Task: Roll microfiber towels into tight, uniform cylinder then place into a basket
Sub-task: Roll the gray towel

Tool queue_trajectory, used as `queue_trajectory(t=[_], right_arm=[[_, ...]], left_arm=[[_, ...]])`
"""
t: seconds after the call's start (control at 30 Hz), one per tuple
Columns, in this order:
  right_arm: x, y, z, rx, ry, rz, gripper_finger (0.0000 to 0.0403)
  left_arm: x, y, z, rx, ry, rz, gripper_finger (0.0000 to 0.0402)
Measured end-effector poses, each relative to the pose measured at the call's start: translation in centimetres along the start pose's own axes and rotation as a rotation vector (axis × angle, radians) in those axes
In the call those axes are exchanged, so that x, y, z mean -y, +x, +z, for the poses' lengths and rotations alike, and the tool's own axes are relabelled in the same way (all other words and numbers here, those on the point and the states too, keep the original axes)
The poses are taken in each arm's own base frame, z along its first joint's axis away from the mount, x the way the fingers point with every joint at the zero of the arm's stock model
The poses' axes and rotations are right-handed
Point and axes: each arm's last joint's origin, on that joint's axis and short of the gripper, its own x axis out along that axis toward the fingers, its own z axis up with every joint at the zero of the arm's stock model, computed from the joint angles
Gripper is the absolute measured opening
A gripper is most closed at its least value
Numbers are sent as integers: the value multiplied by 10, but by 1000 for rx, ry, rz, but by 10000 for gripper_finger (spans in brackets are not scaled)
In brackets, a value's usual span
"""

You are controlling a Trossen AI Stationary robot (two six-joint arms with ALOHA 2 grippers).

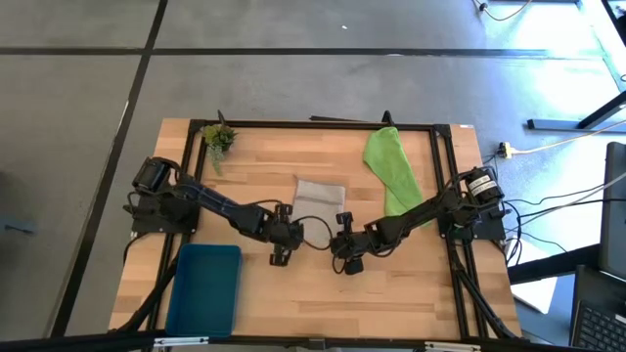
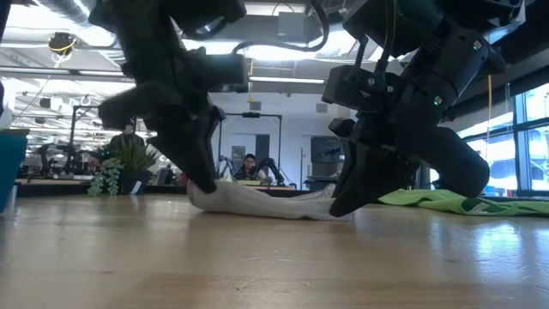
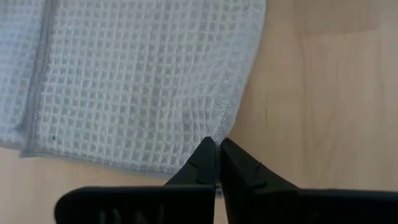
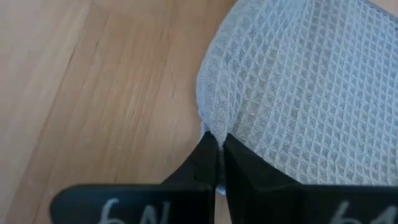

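A light grey waffle-weave towel (image 1: 320,194) lies folded at the table's middle. My left gripper (image 1: 292,214) is shut on its near left corner and my right gripper (image 1: 342,221) is shut on its near right corner. In the low view the towel (image 2: 266,202) rests on the wood between the two arms, with both ends drawn up toward the fingers. A lime green towel (image 1: 391,166) lies spread at the far right. The teal basket (image 1: 205,288) stands at the near left. My left gripper pinches the grey towel's near left corner (image 3: 214,134) between its two fingertips, slanting down from the table's left and far side. How many layers it has, I cannot tell. The corner is raised a little (image 2: 202,185); the towel's middle stays on the table. My right gripper pinches the grey towel's near right corner (image 4: 210,127) between its two fingertips, slanting down from the table's right and far side. The cloth bulges up beside the fingers. That end is lifted slightly (image 2: 330,199), while the remainder lies on the wood.
A small green plant sprig (image 1: 217,137) stands at the far left corner. A black frame (image 1: 323,125) runs around the tabletop. Bare wood lies along the near edge, between the basket and the right arm.
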Motion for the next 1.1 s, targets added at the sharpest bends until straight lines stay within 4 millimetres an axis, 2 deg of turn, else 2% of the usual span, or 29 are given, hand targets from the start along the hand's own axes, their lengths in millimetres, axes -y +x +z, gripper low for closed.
queue_trajectory(t=[0.13,0.27,0.67,1.0,1.1], right_arm=[[0,0,0,0,-1,1,15],[0,0,0,0,-1,1,15],[0,0,0,0,-2,0,15],[0,0,0,0,-2,0,15],[0,0,0,0,-2,0,15]], left_arm=[[-6,1,0,-31,38,-151,0],[-16,3,1,-51,2,-271,0],[-48,9,4,-46,-4,-205,0],[-59,2,21,20,30,-121,0],[-61,5,21,18,40,-116,0]])
